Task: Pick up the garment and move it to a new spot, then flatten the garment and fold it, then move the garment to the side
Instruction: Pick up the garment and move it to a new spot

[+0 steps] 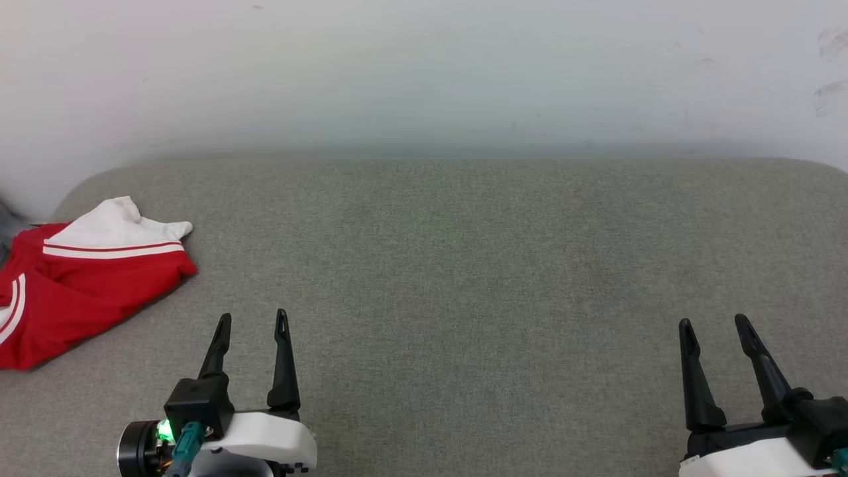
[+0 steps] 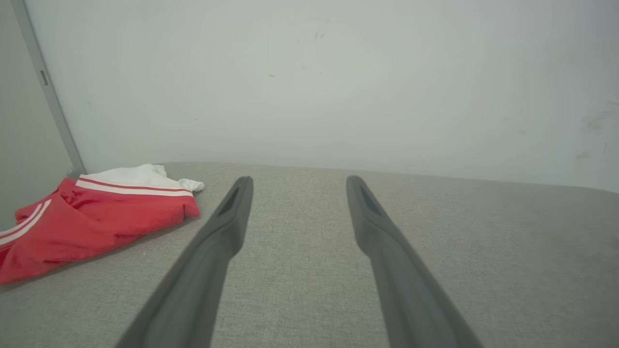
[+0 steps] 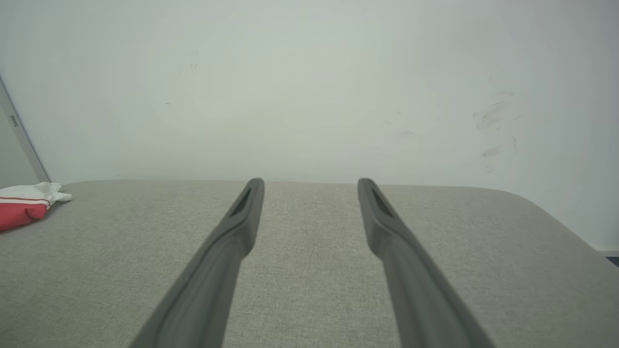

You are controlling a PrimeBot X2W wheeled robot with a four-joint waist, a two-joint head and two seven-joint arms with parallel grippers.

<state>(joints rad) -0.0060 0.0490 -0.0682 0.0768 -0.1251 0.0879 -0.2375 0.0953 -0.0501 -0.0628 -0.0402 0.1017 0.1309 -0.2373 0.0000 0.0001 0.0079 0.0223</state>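
Head view puts the garment (image 1: 86, 291) bunched at the far-left corner of the grey fabric surface (image 1: 464, 265), its length running along the left edge. The left claw (image 1: 253, 321), spread and empty, is the nearer one; the garment lies ahead-left of it. The right claw (image 1: 715, 324), likewise spread and empty, sits well apart.

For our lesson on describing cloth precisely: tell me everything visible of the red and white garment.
The garment is soft red cloth with a white sleeve at its far end, trimmed by red-and-white stripes; a second striped band curves at its left. It lies wrinkled and loosely bunched, not flat, at the far left of the grey fabric surface, cut off by the head view's edge. The open left pincer stands apart from it.
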